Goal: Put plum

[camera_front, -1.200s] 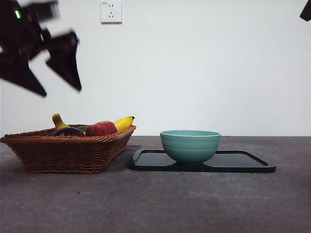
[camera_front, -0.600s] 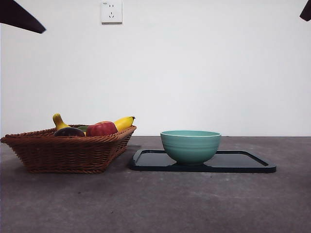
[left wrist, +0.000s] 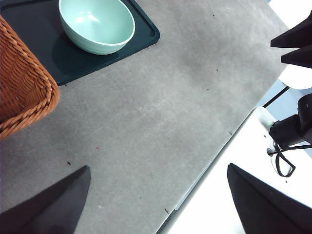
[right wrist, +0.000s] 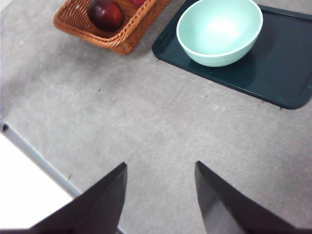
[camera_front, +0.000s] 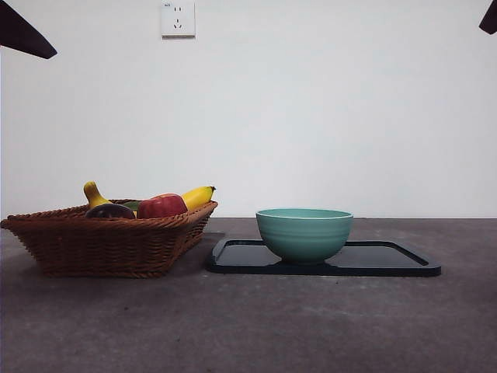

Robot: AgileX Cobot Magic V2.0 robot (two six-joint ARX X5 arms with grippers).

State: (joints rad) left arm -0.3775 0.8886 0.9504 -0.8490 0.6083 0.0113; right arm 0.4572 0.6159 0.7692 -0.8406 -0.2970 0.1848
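Open table [camera_front: 248, 326] in front, basket [camera_front: 109, 245] left, bowl [camera_front: 304, 233] on tray [camera_front: 388, 260] right

Plum [camera_front: 109, 210], apple [camera_front: 161, 206], banana [camera_front: 197, 196] in basket [camera_front: 101, 245]; to its right, bowl [camera_front: 304, 234] on tray [camera_front: 388, 260].

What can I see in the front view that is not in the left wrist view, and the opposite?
Only the front view shows the fruit in the basket: the plum, red apple and banana, plus a wall socket. Only the left wrist view shows both fingers of the left claw, open, with the table edge beneath it. Both show the green bowl on the dark tray beside the basket.
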